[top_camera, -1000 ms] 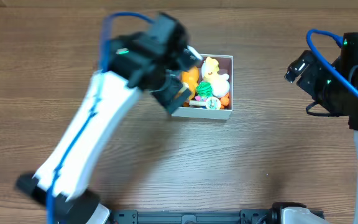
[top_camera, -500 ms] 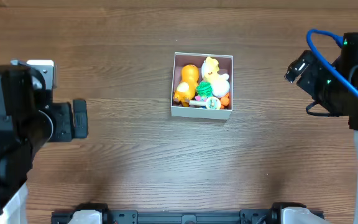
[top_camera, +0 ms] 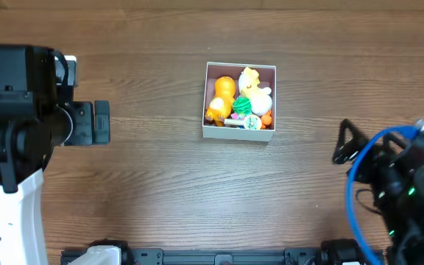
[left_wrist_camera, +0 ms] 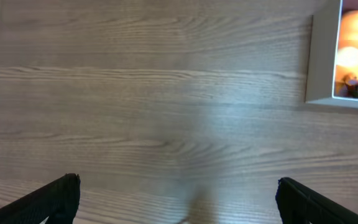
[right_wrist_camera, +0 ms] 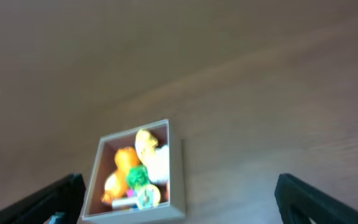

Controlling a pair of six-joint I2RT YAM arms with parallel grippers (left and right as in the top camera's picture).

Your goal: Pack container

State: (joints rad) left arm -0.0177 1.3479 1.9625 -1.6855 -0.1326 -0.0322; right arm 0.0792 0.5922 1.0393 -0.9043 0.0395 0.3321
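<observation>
The container (top_camera: 206, 99) is a square white-walled box at the middle of the wooden table, filled with small toys: an orange figure (top_camera: 223, 96), a yellow and white one (top_camera: 255, 87), green and red bits. My left gripper (left_wrist_camera: 179, 199) is open and empty over bare wood, far left of the container, whose edge shows in the left wrist view (left_wrist_camera: 322, 62). My right gripper (right_wrist_camera: 178, 199) is open and empty, raised at the right, with the container in its view (right_wrist_camera: 176, 168). In the overhead view the left gripper (top_camera: 98, 124) and the right gripper (top_camera: 342, 143) stand well apart from the box.
The wooden table (top_camera: 160, 191) surrounds the box. The arm bases sit at the front edge, the left one (top_camera: 105, 254) and the right one (top_camera: 344, 254).
The left arm pulled back from over the container to the far left. The right arm then moved from the upper right down toward the front right.
</observation>
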